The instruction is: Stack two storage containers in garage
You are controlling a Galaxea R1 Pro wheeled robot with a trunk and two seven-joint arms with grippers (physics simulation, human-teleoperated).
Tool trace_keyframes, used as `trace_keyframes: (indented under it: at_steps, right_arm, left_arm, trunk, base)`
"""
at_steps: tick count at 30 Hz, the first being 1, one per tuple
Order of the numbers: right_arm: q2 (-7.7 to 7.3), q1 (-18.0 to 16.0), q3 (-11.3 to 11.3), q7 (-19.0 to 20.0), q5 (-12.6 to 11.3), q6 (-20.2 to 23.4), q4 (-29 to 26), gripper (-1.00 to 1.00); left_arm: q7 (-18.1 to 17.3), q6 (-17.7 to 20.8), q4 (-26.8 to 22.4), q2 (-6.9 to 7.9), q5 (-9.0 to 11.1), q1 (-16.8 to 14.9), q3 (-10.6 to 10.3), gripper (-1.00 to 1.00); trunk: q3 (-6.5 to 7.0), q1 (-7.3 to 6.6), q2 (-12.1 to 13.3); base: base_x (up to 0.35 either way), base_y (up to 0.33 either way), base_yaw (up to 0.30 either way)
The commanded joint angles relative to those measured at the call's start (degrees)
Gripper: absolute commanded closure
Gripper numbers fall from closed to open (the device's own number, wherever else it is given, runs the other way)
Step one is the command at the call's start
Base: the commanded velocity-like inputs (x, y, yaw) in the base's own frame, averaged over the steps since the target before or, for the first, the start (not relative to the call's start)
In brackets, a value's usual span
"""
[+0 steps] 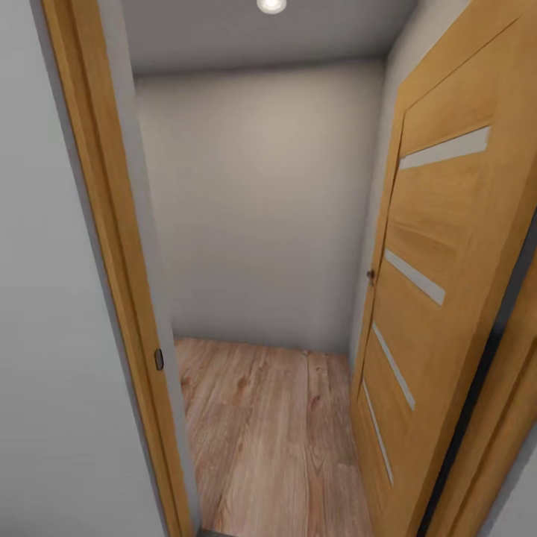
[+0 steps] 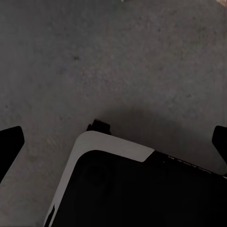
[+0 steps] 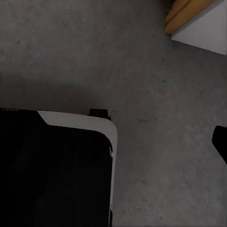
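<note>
The two storage containers are out of view. In the left wrist view my left gripper [image 2: 115, 142] is open, its dark fingertips [image 2: 11, 142] far apart and nothing between them, hanging over the dark grey concrete floor [image 2: 118, 52]. In the right wrist view my right gripper [image 3: 115, 142] also hangs over the concrete floor [image 3: 156, 156]. One dark fingertip [image 3: 220, 141] shows at the picture's edge, and the gripper holds nothing.
Ahead is a doorway with a wooden frame [image 1: 127, 298]. An open wooden door [image 1: 440, 298] with pale glass strips stands at the right. Beyond lies a small white-walled space with light wood plank floor [image 1: 268, 432]. My black, white-edged base [image 2: 142, 189] is below both grippers. A wooden frame foot [image 3: 184, 12] is near the right gripper.
</note>
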Motion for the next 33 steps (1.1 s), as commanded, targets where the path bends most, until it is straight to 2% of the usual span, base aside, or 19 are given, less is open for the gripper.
trace_keyframes:
  at_steps: [1, 11, 33]
  right_arm:
    - [-0.04, -0.07, 0.49, -0.02, -0.39, -0.28, 0.16, -1.0]
    - [-0.08, -0.07, 0.49, -0.02, -0.35, -0.28, 0.16, -1.0]
    - [0.03, -0.07, 0.49, -0.02, -0.35, -0.28, 0.16, -1.0]
  left_arm:
    - [-0.14, -0.25, 0.08, 0.0, 0.05, -0.05, 0.44, -1.0]
    - [-0.14, -0.26, 0.09, -0.02, 0.11, -0.05, 0.44, -1.0]
    - [-0.14, 0.17, 0.09, 0.0, 0.14, -0.05, 0.44, -1.0]
  trunk:
    - [-0.09, 0.02, -0.07]
    - [-0.09, 0.02, -0.07]
    - [-0.09, 0.02, -0.07]
  base:
    - [0.043, 0.0, 0.029]
    - [0.037, 0.0, 0.005]
    - [0.309, 0.0, 0.0]
